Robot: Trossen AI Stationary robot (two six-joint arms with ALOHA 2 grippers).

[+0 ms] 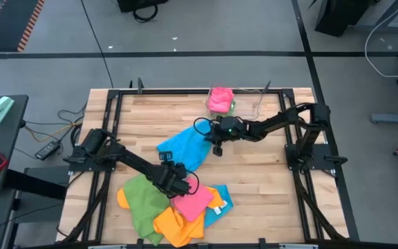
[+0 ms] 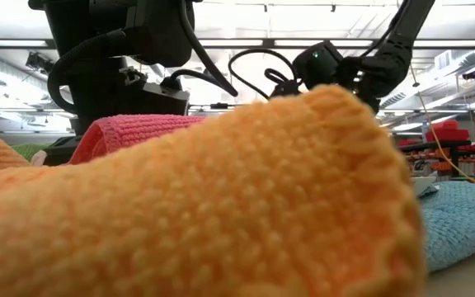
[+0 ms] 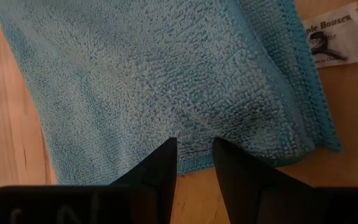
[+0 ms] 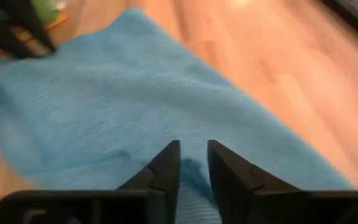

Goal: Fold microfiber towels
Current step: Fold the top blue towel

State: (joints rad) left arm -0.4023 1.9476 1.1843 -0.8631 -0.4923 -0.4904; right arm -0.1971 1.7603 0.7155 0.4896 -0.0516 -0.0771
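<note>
Hovering over the blue towel (image 1: 185,147) (both grippers), fingers slightly parted.

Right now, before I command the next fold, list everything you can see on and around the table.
sky blue towel: one, spread at mid-table between both grippers
pile of towels: green, orange, pink and blue cloths heaped at the near edge
pink towel: one, bunched at the far edge
white labels: one on the wood beside the blue cloth's corner, others on the near pile
table: one, light wood, black frame
left gripper: at the blue towel's near end, fingers slightly apart
right gripper: at its far end, fingers slightly apart
</note>
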